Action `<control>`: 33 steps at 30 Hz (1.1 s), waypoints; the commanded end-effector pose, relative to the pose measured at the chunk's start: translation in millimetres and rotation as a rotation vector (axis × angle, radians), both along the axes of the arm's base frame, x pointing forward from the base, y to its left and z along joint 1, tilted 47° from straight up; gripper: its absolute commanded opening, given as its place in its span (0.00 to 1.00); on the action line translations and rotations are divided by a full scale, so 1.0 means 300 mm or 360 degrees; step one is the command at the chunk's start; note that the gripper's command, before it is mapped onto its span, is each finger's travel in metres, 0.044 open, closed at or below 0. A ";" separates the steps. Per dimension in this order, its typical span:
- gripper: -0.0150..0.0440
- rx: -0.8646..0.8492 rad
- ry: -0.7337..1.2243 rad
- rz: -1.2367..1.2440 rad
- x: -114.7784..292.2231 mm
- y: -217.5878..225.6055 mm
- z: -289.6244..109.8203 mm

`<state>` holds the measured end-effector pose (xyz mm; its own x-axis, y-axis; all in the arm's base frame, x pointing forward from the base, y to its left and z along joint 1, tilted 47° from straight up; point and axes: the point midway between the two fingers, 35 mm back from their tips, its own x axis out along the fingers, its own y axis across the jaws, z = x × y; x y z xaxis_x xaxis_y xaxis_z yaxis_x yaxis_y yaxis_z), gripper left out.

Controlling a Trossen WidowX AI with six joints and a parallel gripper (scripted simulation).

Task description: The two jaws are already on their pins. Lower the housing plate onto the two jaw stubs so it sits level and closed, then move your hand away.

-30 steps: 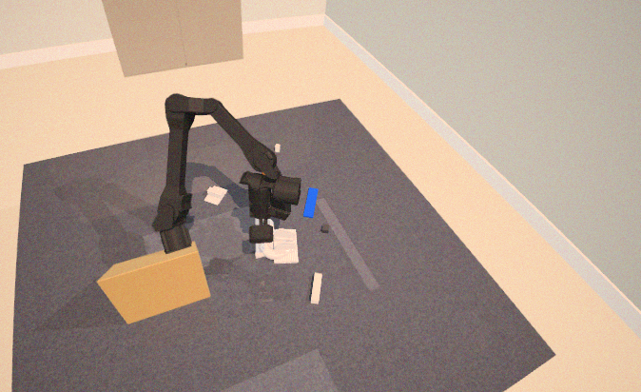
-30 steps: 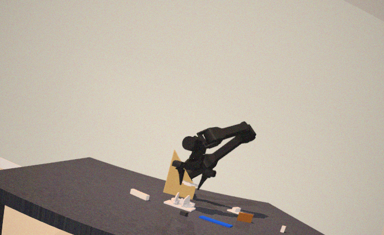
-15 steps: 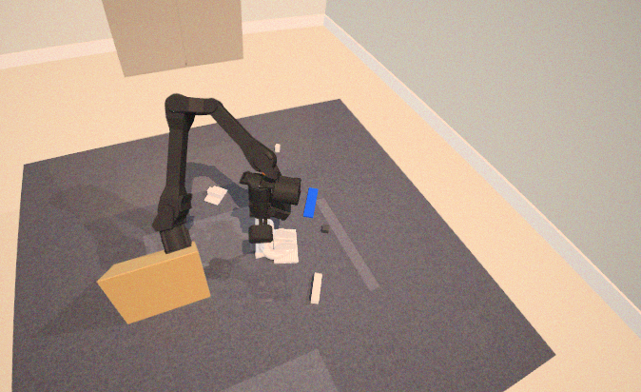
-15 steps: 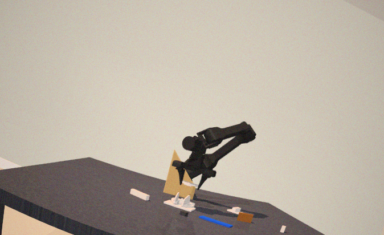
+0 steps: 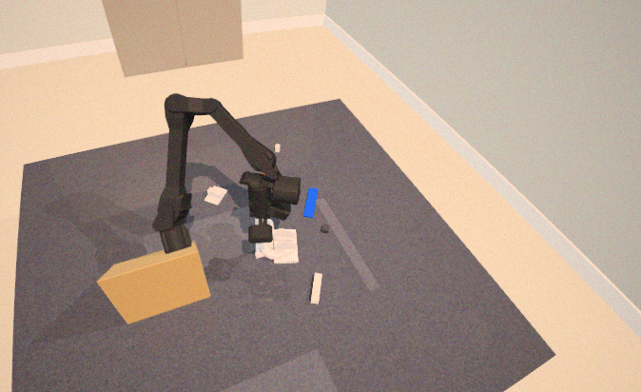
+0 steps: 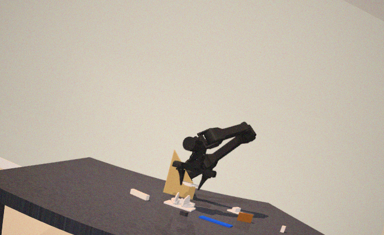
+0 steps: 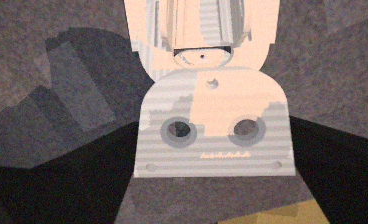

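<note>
White, round-cornered housing plate with two large round holes [image 6: 190,184] [image 7: 213,107] sits clamped between my widely spread black gripper fingers [image 6: 182,176], raised above the table, apart from the white upright jaws [image 6: 187,201] [image 7: 218,22].

The robot's arm [image 5: 178,150] [image 6: 231,131] is showing matte black all over — chunky rounded joints, straight slab-like links — and its gripper [image 6: 190,187] [image 7: 208,126] is wearing black, tapering, pointed fingers.
</note>
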<state>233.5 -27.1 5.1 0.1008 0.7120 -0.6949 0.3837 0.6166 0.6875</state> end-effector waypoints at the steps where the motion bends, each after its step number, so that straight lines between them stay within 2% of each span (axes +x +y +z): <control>1: 0.85 0.0007 0.0007 -0.0005 0.001 0.016 -0.014; 33: 0.85 0.0013 0.0007 -0.0006 0.017 0.144 -0.132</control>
<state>241.1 9.9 -30.0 0.1063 0.7113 -0.6948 0.3800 0.6167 0.6894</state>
